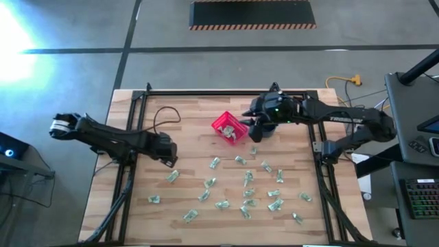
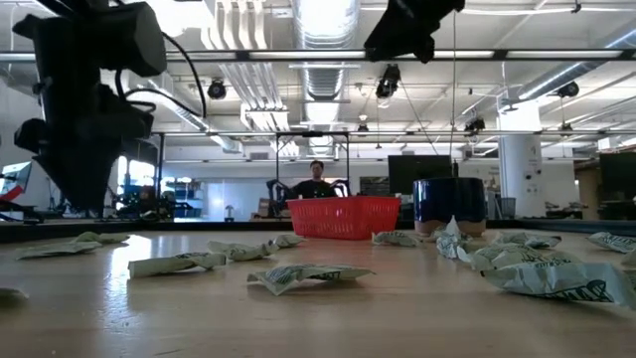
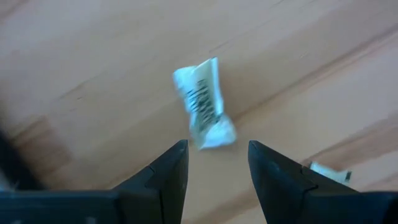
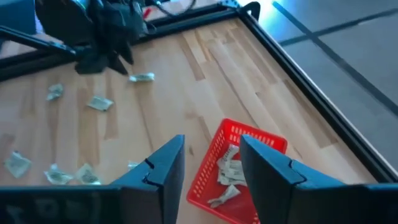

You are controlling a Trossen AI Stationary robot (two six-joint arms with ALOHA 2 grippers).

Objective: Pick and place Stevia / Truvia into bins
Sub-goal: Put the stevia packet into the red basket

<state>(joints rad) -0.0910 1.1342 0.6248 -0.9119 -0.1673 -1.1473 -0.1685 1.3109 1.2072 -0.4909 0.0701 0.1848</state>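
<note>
The bench carries the red bin, a few sachets already in it, and many more sachets scattered nearer the front. Right claw hangs over the bin, jaws apart and empty. Left claw, jaws apart and empty, hovers above one sachet, whose long axis points roughly towards the gap; nothing blocks it.

Dark jointed arms; black cabling

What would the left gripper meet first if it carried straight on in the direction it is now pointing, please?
Most likely the crumpled sachet lying on the wooden table just ahead of the open left gripper. How far above the table the gripper hangs is unclear.
</note>
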